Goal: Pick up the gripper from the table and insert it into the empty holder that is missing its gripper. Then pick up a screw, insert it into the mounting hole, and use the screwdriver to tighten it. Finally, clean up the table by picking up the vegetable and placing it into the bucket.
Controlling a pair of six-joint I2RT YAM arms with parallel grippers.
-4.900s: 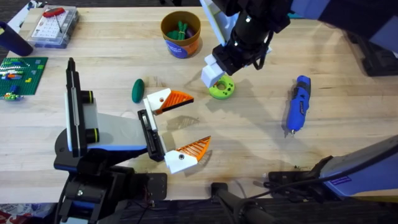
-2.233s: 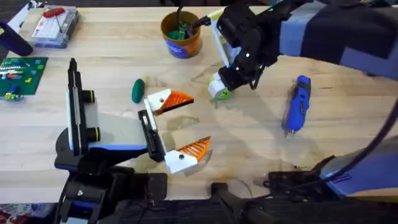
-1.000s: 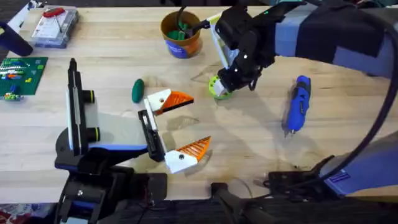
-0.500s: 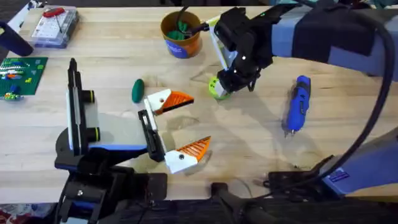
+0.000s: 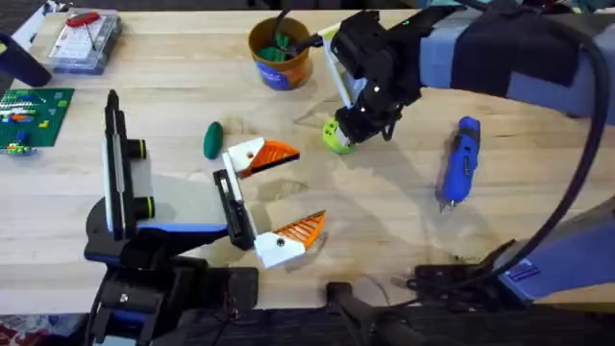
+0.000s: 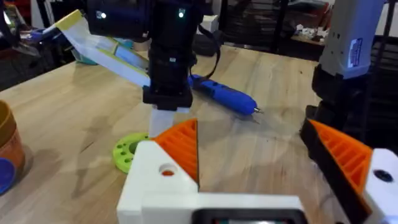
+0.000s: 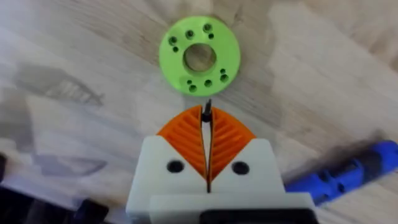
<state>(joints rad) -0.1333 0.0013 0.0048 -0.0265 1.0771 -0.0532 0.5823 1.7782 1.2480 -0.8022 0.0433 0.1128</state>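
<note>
Two grippers work one table. At lower centre of the overhead frame, the left gripper rests with its jaws spread wide and nothing between them, seemingly kept clear of the work. Right of centre, the screwdriver lies unused. At upper centre, the right gripper hangs over the green disc, jaws pressed together on a thin dark sliver, probably a screw aimed at a hole. Beyond, the bucket at top centre holds green pieces; a green vegetable lies left of centre.
</note>
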